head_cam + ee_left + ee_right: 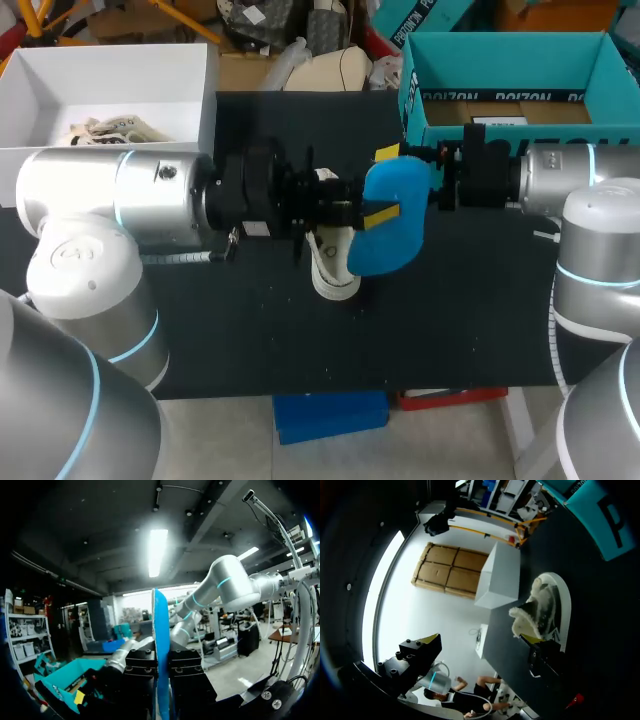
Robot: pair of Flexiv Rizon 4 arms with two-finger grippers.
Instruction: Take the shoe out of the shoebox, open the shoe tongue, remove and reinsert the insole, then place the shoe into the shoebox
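A blue insole [395, 225] hangs above the middle of the black table, with my left gripper [372, 213] shut on its edge. In the left wrist view the insole [161, 645] stands edge-on between the two black fingers [186, 666]. Under it lies the white shoe [333, 272] with a fleecy lining [540, 611]. My right gripper [480, 640] is open wide just right of the insole, empty, and both fingertips are well above the table. The teal shoebox [510, 105] stands open at the back right.
A white box [110, 75] holding a cream shoe stands at the back left. The table's black mat [250, 330] runs to the front edge. The teal shoebox wall [600, 525] lies beside the right gripper.
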